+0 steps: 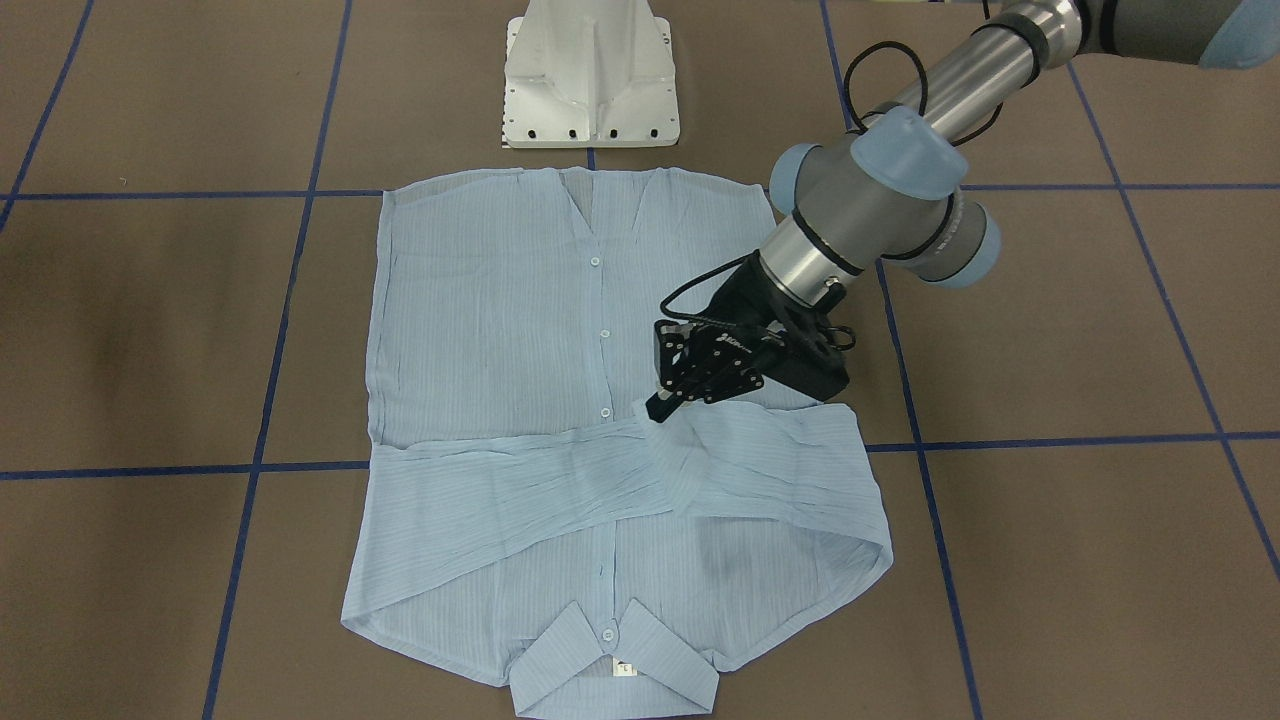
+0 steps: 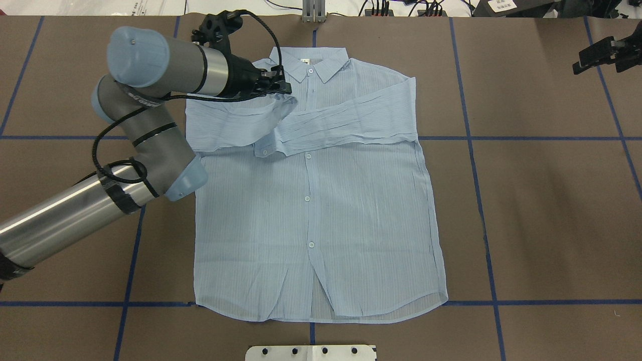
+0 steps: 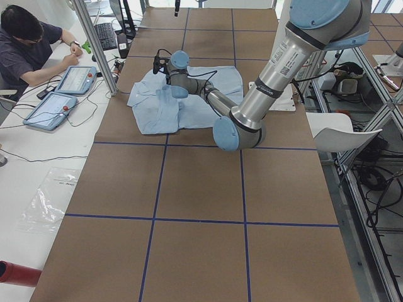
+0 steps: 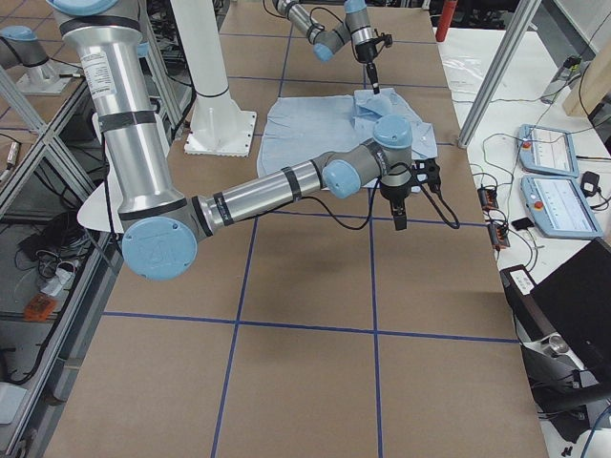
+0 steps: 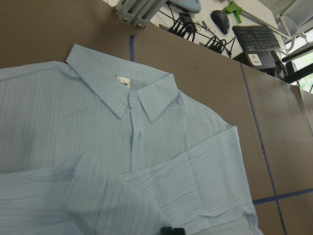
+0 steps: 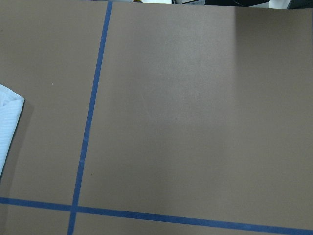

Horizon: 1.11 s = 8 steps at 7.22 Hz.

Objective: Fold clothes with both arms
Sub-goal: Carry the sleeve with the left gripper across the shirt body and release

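Observation:
The light blue striped shirt (image 2: 326, 210) lies flat, buttons up, on the brown table, with its collar (image 5: 132, 95) on the far side from the robot. One sleeve (image 2: 351, 120) is folded across the chest. My left gripper (image 2: 287, 90) is shut on the end of the other sleeve (image 1: 760, 440) and holds it lifted over the chest, near the button line. Its fingertips (image 5: 168, 230) show at the bottom edge of the left wrist view. My right gripper (image 2: 579, 62) hangs above bare table well off the shirt's side; it looks open with nothing in it.
The white pedestal base (image 1: 590, 80) stands at the shirt's hem side. Blue tape lines (image 2: 476, 200) grid the table. A person (image 3: 25, 44) sits at a side desk beyond the collar end, with tablets (image 4: 544, 153) on it. A corner of the shirt (image 6: 7, 117) shows in the right wrist view.

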### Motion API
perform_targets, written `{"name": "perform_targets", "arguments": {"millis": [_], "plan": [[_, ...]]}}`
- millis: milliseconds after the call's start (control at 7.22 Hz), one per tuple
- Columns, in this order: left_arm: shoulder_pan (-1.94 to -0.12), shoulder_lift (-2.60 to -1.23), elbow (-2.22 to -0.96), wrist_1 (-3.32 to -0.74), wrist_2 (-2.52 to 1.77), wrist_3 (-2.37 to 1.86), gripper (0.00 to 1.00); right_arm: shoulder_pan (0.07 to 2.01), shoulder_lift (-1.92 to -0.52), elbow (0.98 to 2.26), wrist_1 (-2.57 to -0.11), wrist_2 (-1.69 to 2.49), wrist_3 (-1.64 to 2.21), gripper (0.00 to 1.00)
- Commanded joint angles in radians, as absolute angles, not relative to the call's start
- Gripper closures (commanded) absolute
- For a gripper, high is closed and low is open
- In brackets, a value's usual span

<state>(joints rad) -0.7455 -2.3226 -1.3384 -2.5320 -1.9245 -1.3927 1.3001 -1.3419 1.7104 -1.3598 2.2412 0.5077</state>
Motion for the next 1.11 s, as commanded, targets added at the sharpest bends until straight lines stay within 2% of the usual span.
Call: {"name": "perform_targets", "arguments": {"millis": [0, 415, 554, 831, 969], "plan": [[-0.678, -2.430, -1.229, -2.528, -1.834, -1.407, 1.00, 1.301, -1.345, 1.710, -1.359, 2.240, 0.508, 0.00], [-0.522, -2.459, -1.218, -2.528, -1.676, -1.394, 1.00, 1.301, -1.347, 1.709, -1.359, 2.240, 0.508, 0.00], [-0.496, -2.459, -1.212, -2.528, -1.672, -1.370, 0.01, 1.299, -1.347, 1.710, -1.361, 2.240, 0.509, 0.00], [-0.462, -2.450, -1.222, -2.522, -1.609, -1.265, 0.00, 1.299, -1.345, 1.715, -1.359, 2.238, 0.511, 0.00], [-0.465, -2.424, -1.265, -2.423, -1.667, -1.153, 0.00, 1.299, -1.342, 1.727, -1.356, 2.230, 0.529, 0.00]]}}
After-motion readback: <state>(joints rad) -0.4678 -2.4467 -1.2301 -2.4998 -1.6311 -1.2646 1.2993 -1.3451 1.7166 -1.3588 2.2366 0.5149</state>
